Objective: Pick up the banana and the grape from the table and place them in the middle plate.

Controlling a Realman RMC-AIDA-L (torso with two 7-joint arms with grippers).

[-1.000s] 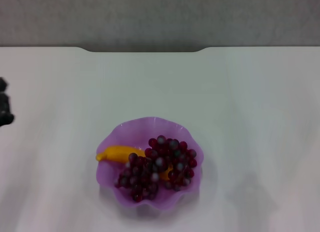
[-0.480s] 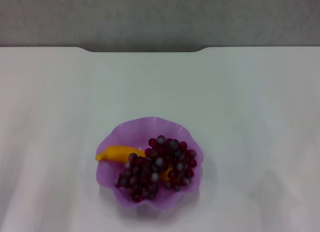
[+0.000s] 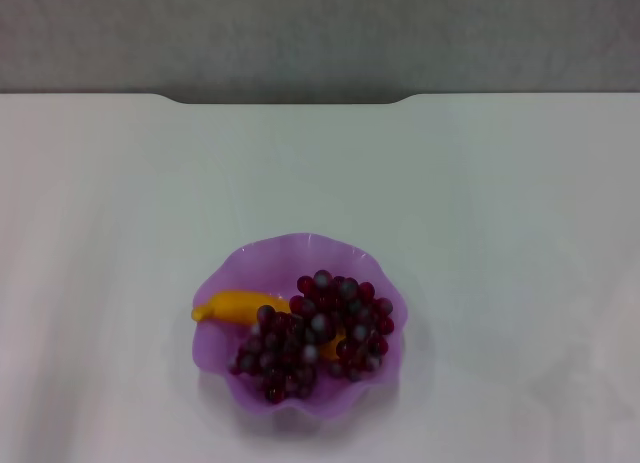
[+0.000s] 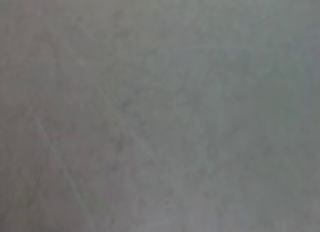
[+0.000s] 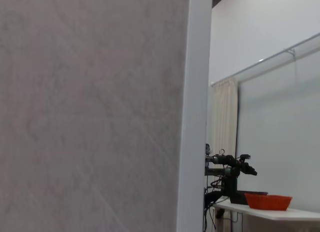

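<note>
Where grape (image 3: 315, 333) overlaps, banana (image 3: 232, 306) partly hidden

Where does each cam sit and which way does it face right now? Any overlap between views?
Head view: on the robot's head, looking down at the table and the middle plate holding the banana and the grape; no arm shows.
Left wrist view: on the left wrist, facing a plain grey surface; no fingers show.
Right wrist view: on the right wrist, facing a grey panel and a far orange basket; no fingers show.
Shared: nothing identifiable.
</note>
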